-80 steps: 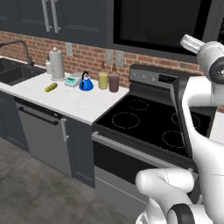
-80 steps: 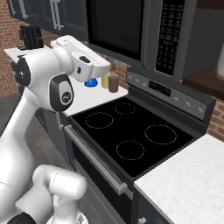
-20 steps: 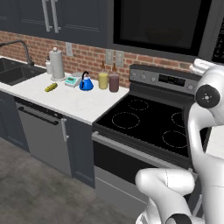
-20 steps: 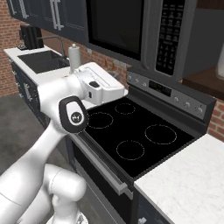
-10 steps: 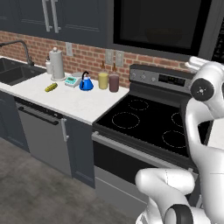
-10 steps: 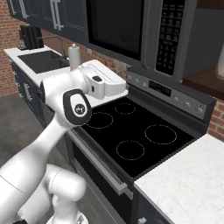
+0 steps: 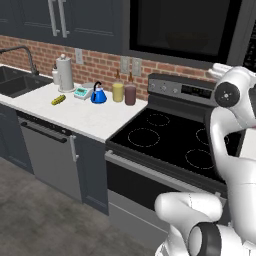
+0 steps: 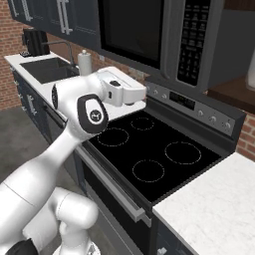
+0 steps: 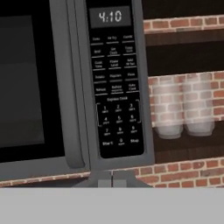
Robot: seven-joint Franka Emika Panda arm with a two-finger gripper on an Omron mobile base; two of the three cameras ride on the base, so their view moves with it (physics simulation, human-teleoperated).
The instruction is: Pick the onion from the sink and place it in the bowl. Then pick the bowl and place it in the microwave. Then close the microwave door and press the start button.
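Right now you face the microwave [image 9: 65,83] head-on: its door [image 9: 30,87] is closed, and the keypad panel [image 9: 114,83] to the door's right shows 4:10 on its display. Your gripper [image 9: 105,178] sits low before the panel's bottom edge, fingertips pressed together and holding nothing. Far left along the counter lies the black sink [image 7: 15,82]. Two clear jars [image 9: 183,109] stand on the shelf right of the microwave.

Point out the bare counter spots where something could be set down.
Bare white counter lies between the kettle and the stove, along the front edge. Another bare patch sits right of the stove. The back, by the paper towel roll and two jars, is crowded.
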